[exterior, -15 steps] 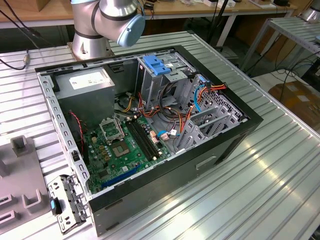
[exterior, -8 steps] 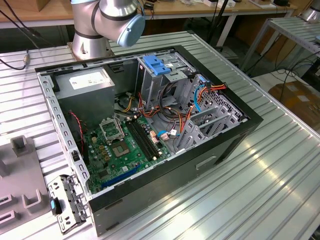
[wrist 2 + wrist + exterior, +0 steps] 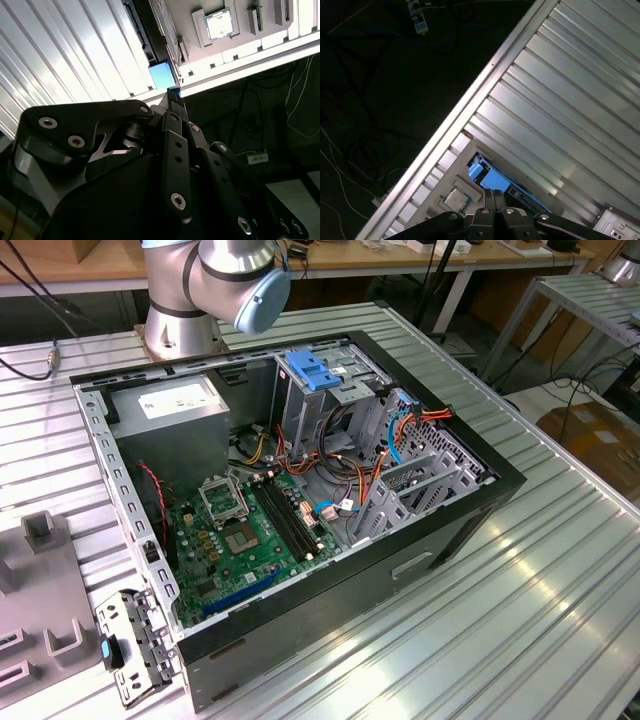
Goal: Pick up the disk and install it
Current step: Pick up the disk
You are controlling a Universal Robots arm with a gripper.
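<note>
Ribbed aluminium table (image 3: 570, 100), dark floor beyond its edge; open computer case (image 3: 440, 530) stands on it in the exterior view. Item: the disk (image 3: 161, 75), known by its blue carrier, set near the table edge in a pale parts plate (image 3: 240, 45) bearing a square chip (image 3: 220, 22). Item: the gripper (image 3: 173, 94), jaws drawn narrow with almost no gap. Its tips show at the carrier's edge in the image; whether they touch or pinch it cannot be told. Handling note, as a judgement: hold square and centred on the carrier and lift straight, lest the frame twist or snag.
</note>
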